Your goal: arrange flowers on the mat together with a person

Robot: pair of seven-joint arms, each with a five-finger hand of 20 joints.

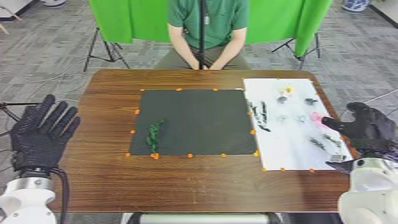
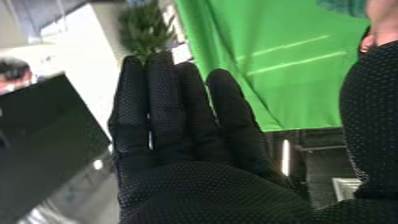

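Observation:
In the head view, the dark mat lies on the table with a green sprig on its left part. Beside it, a white sheet holds dark green sprigs, small greenery, a pink flower and a yellow flower. The right hand is at the sheet's right edge, near the pink flower. The left hand is left of the table, fingers straight. In the right wrist view, the right hand has straight fingers with nothing between them.
A person's hands rest together at the table's far edge. Orange tape marks edge the mat and the sheet. Brown table top lies nearer the robot. Green cloth hangs behind the person.

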